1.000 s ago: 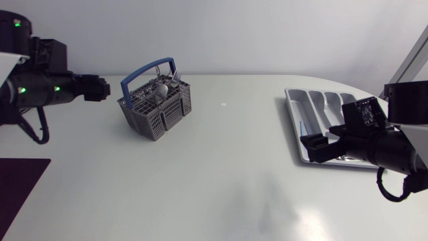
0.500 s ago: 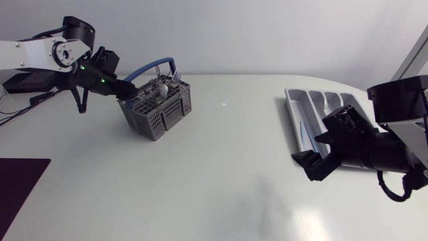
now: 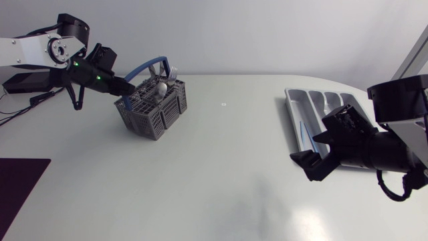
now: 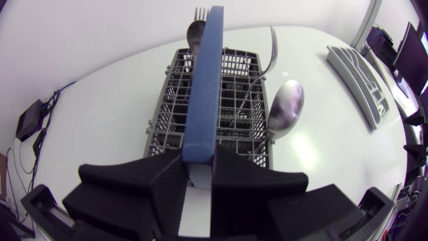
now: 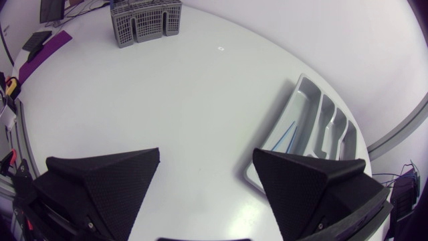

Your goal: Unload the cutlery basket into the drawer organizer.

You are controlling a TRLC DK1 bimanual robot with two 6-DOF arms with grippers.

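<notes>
The grey cutlery basket with its blue handle stands at the table's back left and holds a spoon and forks. My left gripper is at the near end of the handle. In the left wrist view the handle runs between the fingers of the left gripper, which press it from both sides; a spoon and a fork stick up from the basket. The white drawer organizer lies at the right. My right gripper stands open in front of it, over bare table, holding nothing.
A dark purple mat lies at the table's front left corner. In the right wrist view the organizer has a blue-handled item in one long compartment, and the basket stands far across the table from the right gripper.
My left arm swung in from the left to the basket and its fingers closed on the blue handle; the basket shifted slightly left. My right gripper came forward off the organizer.
</notes>
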